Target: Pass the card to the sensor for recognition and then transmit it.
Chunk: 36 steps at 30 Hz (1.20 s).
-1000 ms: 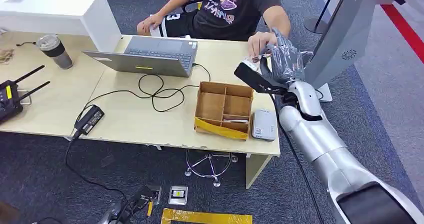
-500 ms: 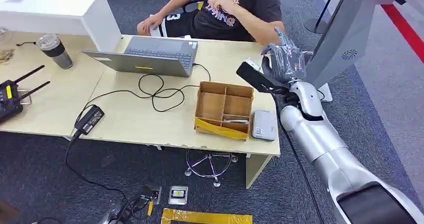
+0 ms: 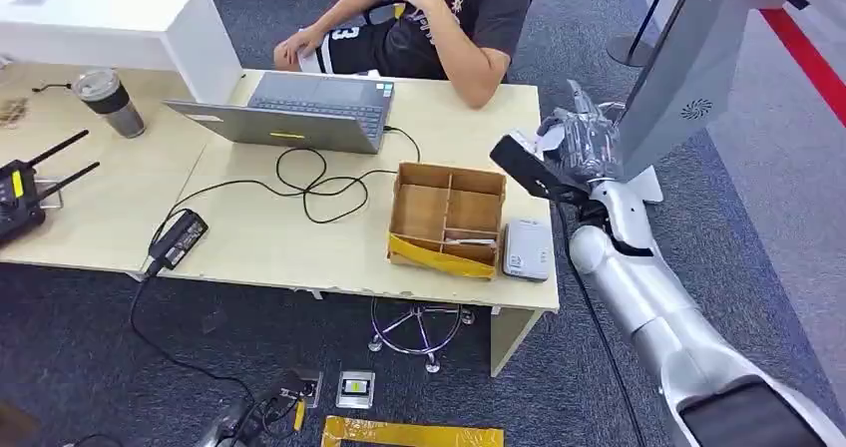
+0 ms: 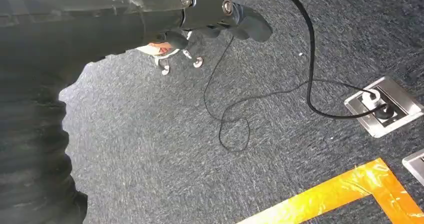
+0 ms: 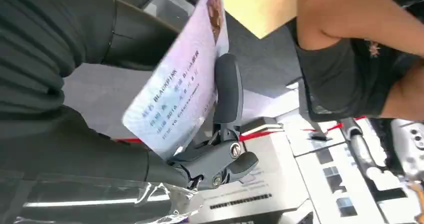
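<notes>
My right hand (image 3: 584,143) is raised past the table's right end, beside the grey kiosk (image 3: 688,68). It pinches a pale printed card (image 5: 180,94) between the thumb (image 5: 135,36) and a dark finger (image 5: 227,91). In the head view the card (image 3: 546,141) shows as a small white patch at the hand. A grey card reader (image 3: 527,248) lies flat on the table next to a cardboard box (image 3: 446,218), below and left of the hand. My left hand (image 4: 220,11) hangs over the carpet, holding nothing.
A person (image 3: 449,13) sits behind the wooden table (image 3: 259,237), one hand up at the head. A laptop (image 3: 299,108), black cables, a power brick (image 3: 178,237), a tumbler (image 3: 108,101) and a radio (image 3: 20,196) lie on it. Floor sockets and yellow tape (image 4: 345,189) mark the carpet.
The person's hand has left my right hand and gone up to the head. My right hand, holding the card, has moved right toward the kiosk.
</notes>
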Available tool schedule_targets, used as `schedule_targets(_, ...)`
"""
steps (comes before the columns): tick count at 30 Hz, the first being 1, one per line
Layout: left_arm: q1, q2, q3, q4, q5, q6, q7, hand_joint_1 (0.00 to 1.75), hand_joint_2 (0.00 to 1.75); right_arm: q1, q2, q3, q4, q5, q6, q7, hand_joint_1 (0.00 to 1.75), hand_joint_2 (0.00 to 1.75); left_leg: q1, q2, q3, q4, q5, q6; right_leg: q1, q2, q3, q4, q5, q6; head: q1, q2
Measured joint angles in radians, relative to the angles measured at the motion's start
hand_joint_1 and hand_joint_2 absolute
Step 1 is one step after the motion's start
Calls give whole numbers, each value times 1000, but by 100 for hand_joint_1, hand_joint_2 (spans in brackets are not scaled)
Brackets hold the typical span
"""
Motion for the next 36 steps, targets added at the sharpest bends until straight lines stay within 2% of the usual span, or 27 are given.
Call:
schedule_targets(9, 9, 0, 0, 0, 5, 7, 0, 0, 175, 56, -49, -50, 24, -72, -6, 18, 175, 175, 0, 0, 0, 0, 0, 0, 0, 0, 0, 0, 0, 0, 0, 0)
schedule_targets(24, 22, 5, 18, 0, 10, 13, -8, 0, 175, 129, -79, -104, 53, -113, -12, 42, 175, 175, 0, 0, 0, 0, 0, 0, 0, 0, 0, 0, 0, 0, 0, 0)
schedule_targets(36, 22, 5, 23, 0, 10, 16, -8, 0, 175, 212, -68, -122, 73, -107, -6, 45, 175, 175, 0, 0, 0, 0, 0, 0, 0, 0, 0, 0, 0, 0, 0, 0)
